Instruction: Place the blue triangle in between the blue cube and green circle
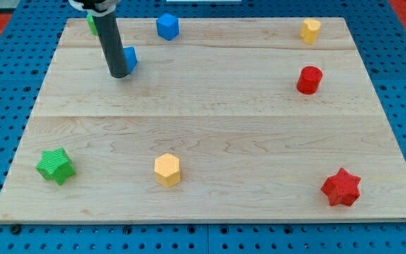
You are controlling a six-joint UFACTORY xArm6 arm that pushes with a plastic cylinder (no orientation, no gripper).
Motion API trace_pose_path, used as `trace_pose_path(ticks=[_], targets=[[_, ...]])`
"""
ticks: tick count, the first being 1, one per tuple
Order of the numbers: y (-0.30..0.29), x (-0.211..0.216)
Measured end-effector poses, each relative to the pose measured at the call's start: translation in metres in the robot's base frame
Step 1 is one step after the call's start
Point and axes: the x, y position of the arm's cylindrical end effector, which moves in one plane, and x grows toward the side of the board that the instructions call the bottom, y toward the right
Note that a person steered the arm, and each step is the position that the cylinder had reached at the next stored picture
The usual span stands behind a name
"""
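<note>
my tip touching blue triangle | no gripper | no readable writing

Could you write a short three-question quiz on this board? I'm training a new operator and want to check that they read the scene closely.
1. True or false: my tip rests against the blue triangle.
2. Which block lies nearest the view's bottom right corner?
A. the red star
B. the yellow hexagon
C. the green star
3. Fill in: the green block at the view's top left is partly hidden behind the ____.

Key
1. True: the tip sits on the triangle's left side, covering part of it.
2. A.
3. Rod. The blue cube stands apart, to the right of it.
</note>
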Motion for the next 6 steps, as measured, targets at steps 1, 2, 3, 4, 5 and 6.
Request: trace_pose_path(ticks=[1,2,3,4,5,6], targets=[[0.0,-0.023],[-0.003,-0.051],[-0.006,-0.067],[-0.004,-0.059],[0.009,-0.034],[0.027,-0.051]])
